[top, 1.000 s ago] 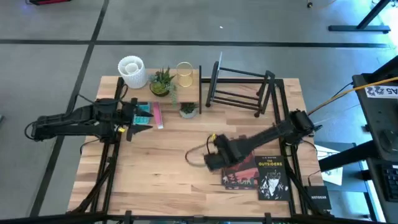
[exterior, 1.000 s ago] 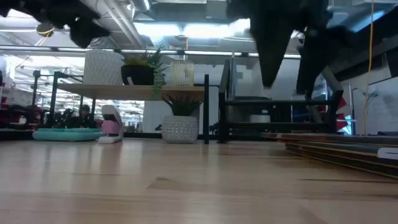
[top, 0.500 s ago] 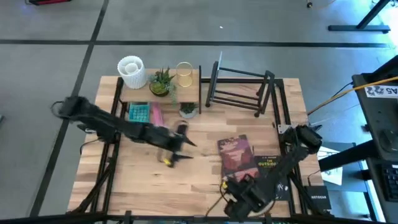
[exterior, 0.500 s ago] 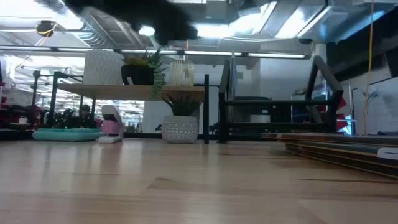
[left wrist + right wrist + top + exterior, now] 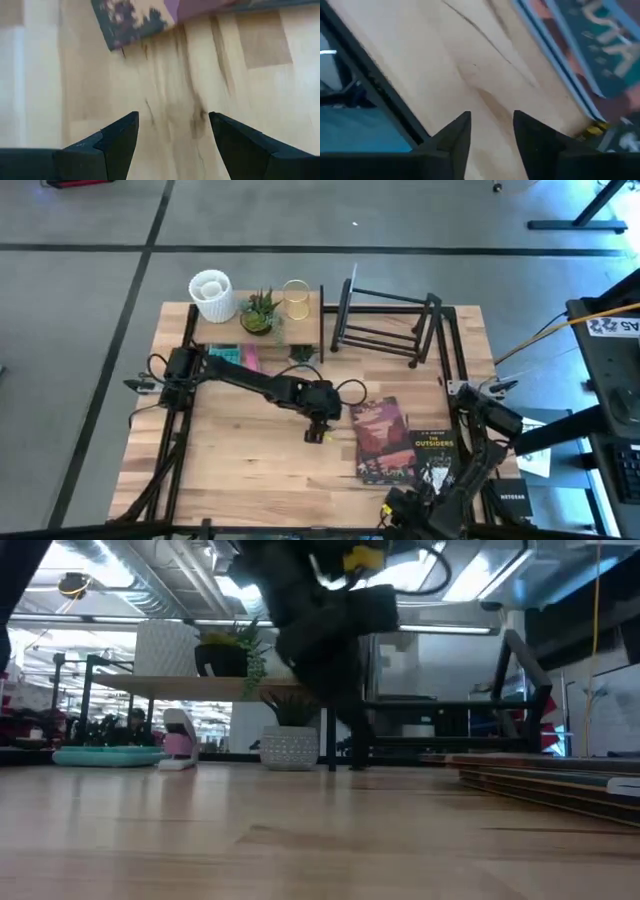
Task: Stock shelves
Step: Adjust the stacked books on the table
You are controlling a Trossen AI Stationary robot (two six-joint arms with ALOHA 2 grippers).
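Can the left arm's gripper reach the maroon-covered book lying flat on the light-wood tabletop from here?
Probably yes. The left gripper, open, hovers beside the maroon-covered book, with only bare tabletop between them.

Two dark, jointed arms, black cables looping along the left arm, a yellow tag at its wrist; tapered matte-black fingers.

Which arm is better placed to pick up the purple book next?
Left. The left tool hangs open just beside the purple book, whose corner shows ahead of it in its wrist view. The right tool sits back at the table's near edge.
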